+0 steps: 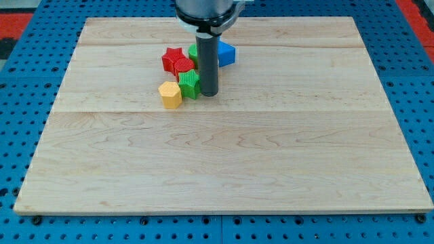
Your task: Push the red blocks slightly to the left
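Note:
A red star block (172, 57) and a red round block (184, 66) sit touching each other at the upper middle of the wooden board (224, 163). A green star block (189, 83) lies just below them, and a yellow hexagon block (170, 94) is at its lower left. A second green block (194, 51) shows partly behind the rod. A blue block (226, 53) is to the rod's right. My tip (209, 93) rests on the board just right of the green star block and right of the red blocks.
The wooden board lies on a blue pegboard table (27, 102). The arm's dark rod (208, 61) rises from the tip to the view's top and hides part of the cluster.

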`<action>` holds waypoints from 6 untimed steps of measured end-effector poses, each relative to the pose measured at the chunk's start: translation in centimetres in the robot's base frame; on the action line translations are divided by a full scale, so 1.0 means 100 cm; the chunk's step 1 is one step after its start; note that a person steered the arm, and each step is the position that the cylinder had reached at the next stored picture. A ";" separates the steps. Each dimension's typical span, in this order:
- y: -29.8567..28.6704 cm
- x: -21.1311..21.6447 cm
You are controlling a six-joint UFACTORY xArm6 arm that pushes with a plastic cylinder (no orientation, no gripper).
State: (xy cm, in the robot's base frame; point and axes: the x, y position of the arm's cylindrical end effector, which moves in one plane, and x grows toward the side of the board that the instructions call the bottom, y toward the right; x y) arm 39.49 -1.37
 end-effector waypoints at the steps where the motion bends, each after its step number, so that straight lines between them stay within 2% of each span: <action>1: -0.010 -0.023; 2: -0.049 -0.044; 4: -0.074 -0.060; 6: -0.038 -0.082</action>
